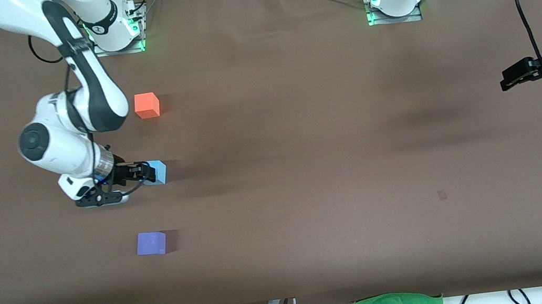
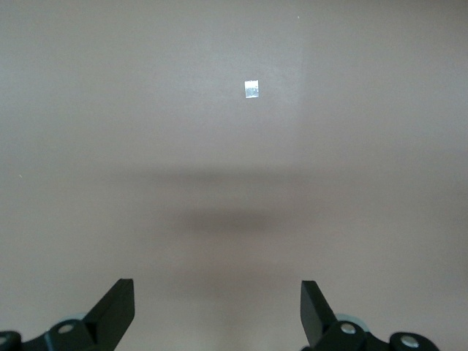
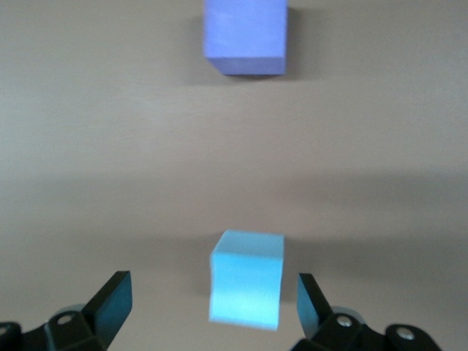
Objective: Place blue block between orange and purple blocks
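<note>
Your right gripper [image 1: 142, 173] sits left of centre in the front view, jaws spread wide and clear of the blue block [image 1: 157, 171], which rests on the table between the orange block [image 1: 146, 105] above it and the purple block [image 1: 151, 243] below. Your left gripper [image 1: 510, 79] waits at the frame's right edge, wide open and holding nothing

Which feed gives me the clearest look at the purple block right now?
The front view: the whole purple block shows, resting on the table, nearer the camera than the blue block. The right wrist view shows the purple block only partly, cut off at the frame edge. The left wrist view shows bare table only.
</note>
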Controlling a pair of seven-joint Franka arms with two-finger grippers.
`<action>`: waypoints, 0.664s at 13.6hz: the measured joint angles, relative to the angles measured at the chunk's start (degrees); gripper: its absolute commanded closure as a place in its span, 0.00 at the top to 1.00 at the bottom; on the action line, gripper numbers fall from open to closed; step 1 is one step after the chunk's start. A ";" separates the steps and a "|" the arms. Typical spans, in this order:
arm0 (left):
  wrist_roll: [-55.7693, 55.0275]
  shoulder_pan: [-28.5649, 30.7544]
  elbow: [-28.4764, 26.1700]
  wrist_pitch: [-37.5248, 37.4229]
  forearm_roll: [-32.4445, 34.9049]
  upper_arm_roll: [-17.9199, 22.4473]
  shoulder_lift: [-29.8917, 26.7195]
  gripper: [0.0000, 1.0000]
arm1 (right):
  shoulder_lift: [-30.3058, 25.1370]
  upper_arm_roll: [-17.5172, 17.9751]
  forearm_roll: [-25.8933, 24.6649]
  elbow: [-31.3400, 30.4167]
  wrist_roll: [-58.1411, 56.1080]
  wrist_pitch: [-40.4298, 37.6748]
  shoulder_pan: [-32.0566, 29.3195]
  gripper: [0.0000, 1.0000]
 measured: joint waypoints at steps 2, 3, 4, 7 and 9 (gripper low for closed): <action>0.00 0.00 0.03 0.00 0.00 -0.01 0.02 1.00 | -2.99 -0.11 -2.61 6.39 0.16 -11.13 0.01 1.00; 0.00 -0.01 0.04 0.00 0.00 -0.01 0.03 1.00 | -4.61 -0.13 -4.38 9.59 0.74 -15.98 0.01 1.00; 0.00 -0.01 0.06 0.00 0.00 -0.01 0.03 1.00 | -6.30 -0.16 -5.37 12.14 1.35 -19.91 0.01 1.00; 0.00 -0.01 0.11 0.00 0.00 -0.01 0.06 1.00 | -12.88 -0.23 -8.27 14.75 2.35 -28.45 0.00 1.00; 0.00 -0.01 0.13 0.00 0.00 -0.01 0.07 1.00 | -17.15 -0.25 -11.07 14.67 2.42 -31.76 0.00 1.00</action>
